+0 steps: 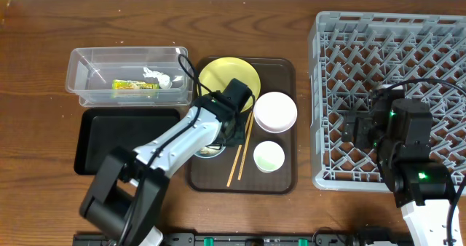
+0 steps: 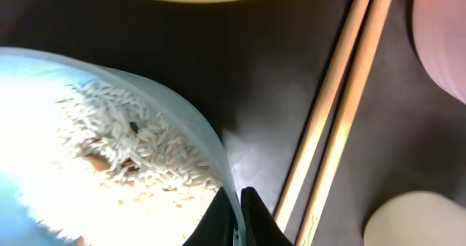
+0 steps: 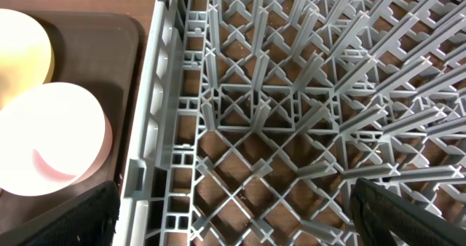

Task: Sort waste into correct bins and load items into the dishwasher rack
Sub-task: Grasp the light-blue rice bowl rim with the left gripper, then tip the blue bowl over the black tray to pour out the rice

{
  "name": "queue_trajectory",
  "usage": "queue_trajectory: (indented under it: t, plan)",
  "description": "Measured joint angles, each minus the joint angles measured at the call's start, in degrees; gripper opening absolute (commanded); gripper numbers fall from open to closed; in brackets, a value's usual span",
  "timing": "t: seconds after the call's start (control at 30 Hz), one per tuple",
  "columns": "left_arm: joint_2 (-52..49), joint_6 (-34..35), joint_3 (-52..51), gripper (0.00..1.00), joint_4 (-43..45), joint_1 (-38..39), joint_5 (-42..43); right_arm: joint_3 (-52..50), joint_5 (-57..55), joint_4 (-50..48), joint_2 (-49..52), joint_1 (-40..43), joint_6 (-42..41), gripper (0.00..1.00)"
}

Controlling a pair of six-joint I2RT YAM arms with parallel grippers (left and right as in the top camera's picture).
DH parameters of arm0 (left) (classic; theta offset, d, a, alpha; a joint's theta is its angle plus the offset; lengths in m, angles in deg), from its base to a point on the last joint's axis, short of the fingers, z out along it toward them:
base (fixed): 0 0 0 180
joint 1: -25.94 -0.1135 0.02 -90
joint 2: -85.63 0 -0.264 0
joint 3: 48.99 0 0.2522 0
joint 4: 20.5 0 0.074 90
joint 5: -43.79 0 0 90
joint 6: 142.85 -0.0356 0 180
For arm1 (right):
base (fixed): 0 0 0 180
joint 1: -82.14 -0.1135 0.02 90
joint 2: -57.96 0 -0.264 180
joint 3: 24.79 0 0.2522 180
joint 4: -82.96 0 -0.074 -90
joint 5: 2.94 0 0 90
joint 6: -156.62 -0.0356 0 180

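My left gripper (image 1: 224,138) (image 2: 237,218) is shut on the rim of the light blue bowl (image 1: 210,152) (image 2: 109,78), which holds beige rice scraps (image 2: 135,148) and sits on the brown serving tray (image 1: 280,71). Beside it lie two chopsticks (image 1: 240,150) (image 2: 336,108), the pink bowl (image 1: 274,111) (image 2: 445,35) (image 3: 51,140), the small cup (image 1: 269,156) (image 2: 416,220) and the yellow plate (image 1: 227,77). The clear tub (image 1: 80,64) holds the green-yellow wrapper (image 1: 135,85) and white tissue (image 1: 162,77). The black tray (image 1: 98,140) lies below it. My right gripper (image 1: 358,129) (image 3: 233,217) is open over the grey rack (image 1: 393,35) (image 3: 291,115).
The brown serving tray lies between the two bins and the rack. The rack's left wall (image 3: 156,129) stands close to the tray's right edge. The rack's upright pegs fill the space under my right gripper.
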Motion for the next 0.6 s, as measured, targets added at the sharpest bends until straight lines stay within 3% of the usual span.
queue_trajectory:
  t: [0.33,0.6]
  plan:
    - [14.97,-6.25,-0.07,0.06,-3.37,-1.95,1.46,0.00,0.02,-0.02,0.00,0.00,0.00,0.99]
    - [19.82,-12.28,-0.09,0.06,-8.07,-18.14,7.72,0.00,0.00,0.00,0.02,0.00,0.00,0.99]
